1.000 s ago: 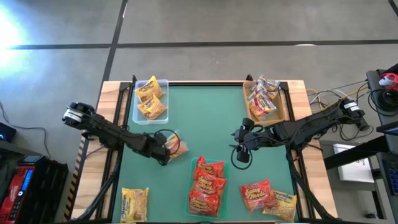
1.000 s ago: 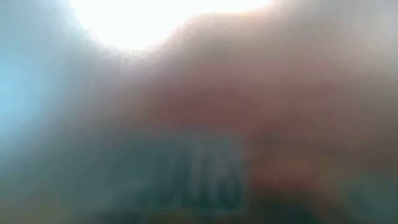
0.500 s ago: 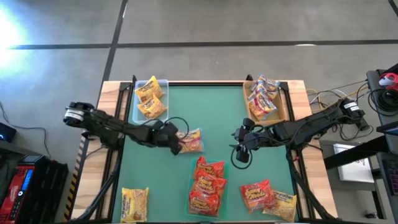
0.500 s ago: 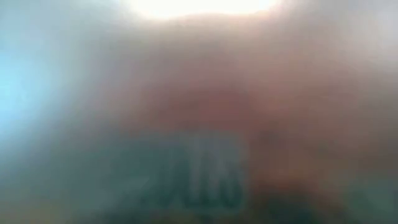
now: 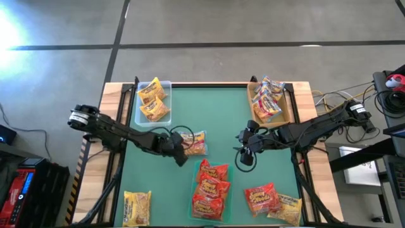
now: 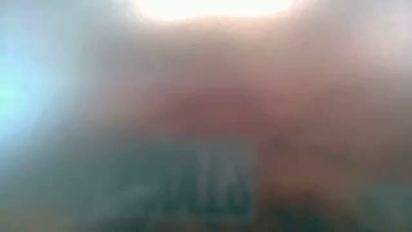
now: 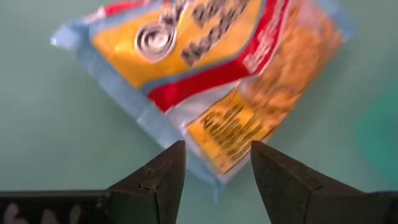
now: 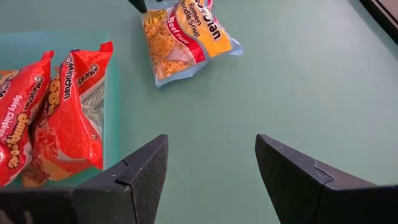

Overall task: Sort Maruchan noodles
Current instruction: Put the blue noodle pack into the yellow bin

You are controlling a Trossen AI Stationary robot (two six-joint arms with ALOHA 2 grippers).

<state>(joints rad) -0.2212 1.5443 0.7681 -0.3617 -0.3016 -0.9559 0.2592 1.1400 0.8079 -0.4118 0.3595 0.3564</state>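
Since a moment ago my left fingers (image 5: 183, 152) followed the pale beef packet (image 5: 195, 143), now lying flat mid-worktop at their one o'clock. They stand open, empty. Light, crinkly, slippery film, brittle noodles inside: I'd pinch the sealed edge.

My right fingers (image 5: 243, 152) wait open at three o'clock.

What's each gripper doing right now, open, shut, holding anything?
Left gripper: open, fingers either side of the beef noodle packet's corner, no grip.
Right gripper: open, holding nothing, over the bare green mat.

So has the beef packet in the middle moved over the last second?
Yes. The beef packet has shifted right across the mat, away from the clear tray, and now lies just off the left hand.
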